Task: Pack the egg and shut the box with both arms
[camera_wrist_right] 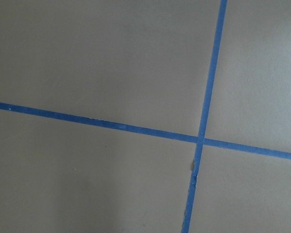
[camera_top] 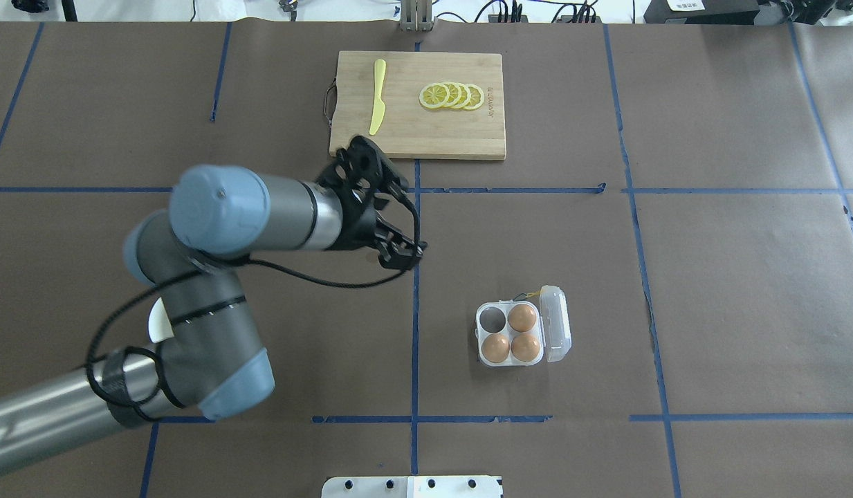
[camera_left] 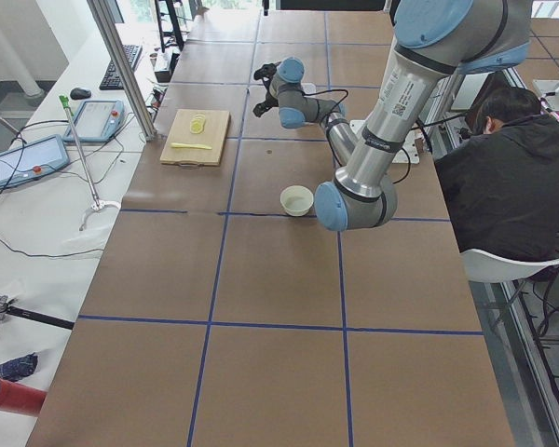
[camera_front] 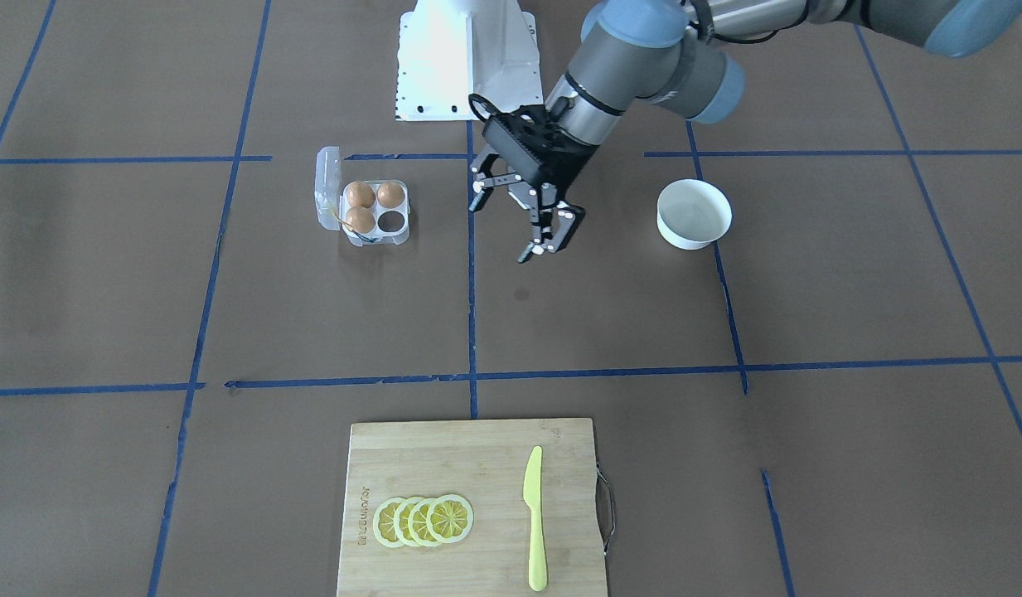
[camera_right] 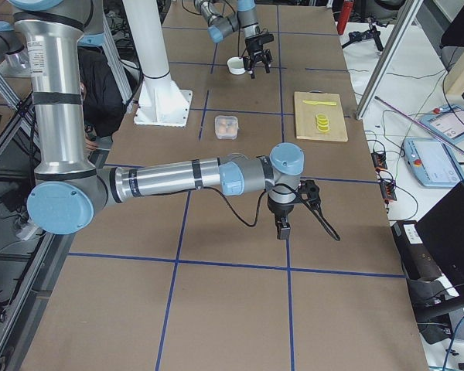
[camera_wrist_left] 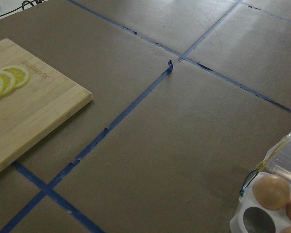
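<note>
The clear box lies open on the table, its lid folded back. Three orange-brown eggs sit in its cups, one of them next to the single empty cup. The box also shows in the front view and at the left wrist view's lower right corner. My left gripper is open and empty, hovering between the box and the white bowl. My right gripper shows in the exterior right view and at the left view's top edge, low over bare table far from the box; I cannot tell whether it is open or shut.
The bowl looks empty. A bamboo cutting board with lemon slices and a yellow knife lies at the table's far side. A seated person is beside the table. Blue tape lines cross the brown table.
</note>
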Controlling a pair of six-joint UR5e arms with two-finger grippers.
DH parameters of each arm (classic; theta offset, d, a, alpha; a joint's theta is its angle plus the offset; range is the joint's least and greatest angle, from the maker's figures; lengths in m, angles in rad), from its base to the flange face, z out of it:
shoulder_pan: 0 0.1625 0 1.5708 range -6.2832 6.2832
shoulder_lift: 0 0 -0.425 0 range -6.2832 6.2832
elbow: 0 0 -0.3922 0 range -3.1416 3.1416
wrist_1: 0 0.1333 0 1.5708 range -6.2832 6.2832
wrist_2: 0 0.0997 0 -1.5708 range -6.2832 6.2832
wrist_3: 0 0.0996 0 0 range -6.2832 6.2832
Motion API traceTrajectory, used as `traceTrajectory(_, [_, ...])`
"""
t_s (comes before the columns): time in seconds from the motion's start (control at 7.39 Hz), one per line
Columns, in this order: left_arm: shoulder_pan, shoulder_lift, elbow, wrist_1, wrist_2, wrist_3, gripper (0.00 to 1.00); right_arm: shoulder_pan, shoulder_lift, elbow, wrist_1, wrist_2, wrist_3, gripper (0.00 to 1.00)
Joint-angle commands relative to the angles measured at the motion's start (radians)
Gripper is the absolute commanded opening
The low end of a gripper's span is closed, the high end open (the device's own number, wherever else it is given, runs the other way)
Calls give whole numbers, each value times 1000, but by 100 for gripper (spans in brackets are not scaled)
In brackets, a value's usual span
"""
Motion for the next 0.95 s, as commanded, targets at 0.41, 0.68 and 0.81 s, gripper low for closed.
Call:
traceTrajectory(0.41, [-627, 263, -25, 321, -204, 518, 100, 0, -16, 1, 0, 90, -10, 100])
traceTrajectory(0.68, [-831, 368, 105, 346, -214, 659, 100, 0, -8, 11, 0, 96, -10, 100])
traceTrajectory(0.81, [-915, 366, 191, 370, -233, 683, 100, -2, -10, 21, 3, 90, -12, 100])
